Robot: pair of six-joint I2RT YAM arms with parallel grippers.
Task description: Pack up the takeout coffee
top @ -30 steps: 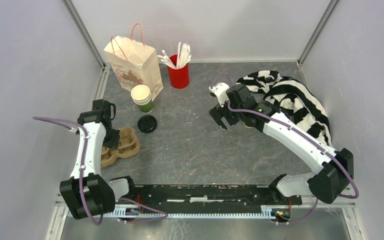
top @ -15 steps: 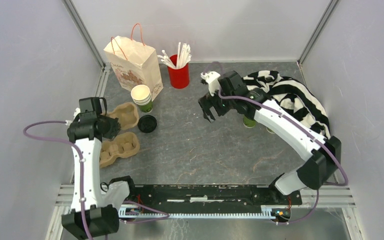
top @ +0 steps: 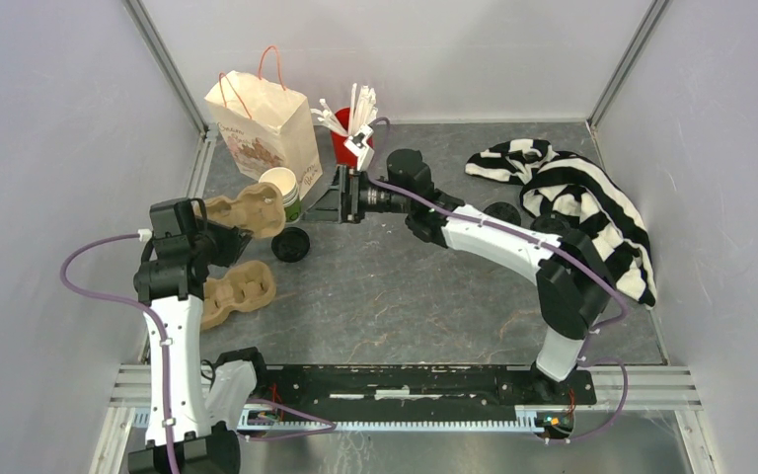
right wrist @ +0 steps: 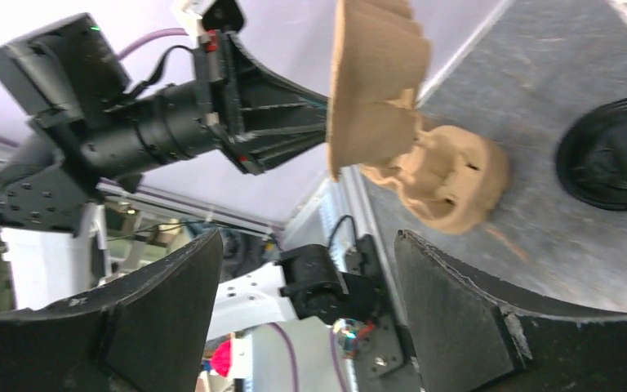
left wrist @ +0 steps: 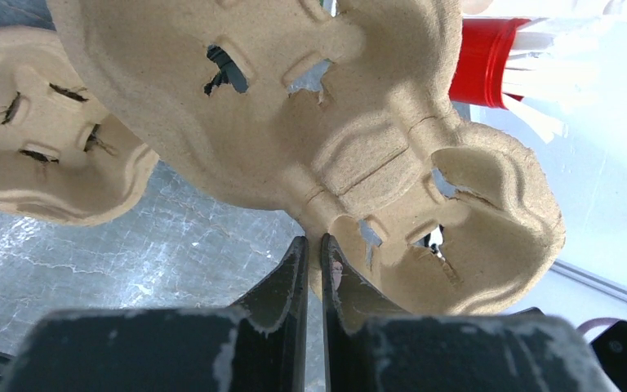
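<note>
My left gripper (top: 225,237) is shut on the rim of a brown pulp cup carrier (top: 254,208) and holds it tilted above the table. The left wrist view shows the jaws (left wrist: 313,245) pinched on that carrier (left wrist: 294,106). My right gripper (top: 326,204) is open and empty, pointing left at the held carrier, a short way from it. In the right wrist view its fingers (right wrist: 306,241) stand wide apart, with the carrier (right wrist: 371,82) ahead. One black-lidded green cup (top: 501,211) stands by the striped cloth. The other is hidden behind the right arm.
A second carrier (top: 237,293) lies on the table under the left arm. A loose black lid (top: 291,244), a stack of lidless green cups (top: 281,190), a paper bag (top: 262,128) and a red cup of white sticks (top: 347,150) stand at back left. A striped cloth (top: 577,202) lies at the right.
My left gripper has lifted one carrier off the other and raised it. My right arm has swung left from the cloth to beside the stack of cups, uncovering a lidded cup.
</note>
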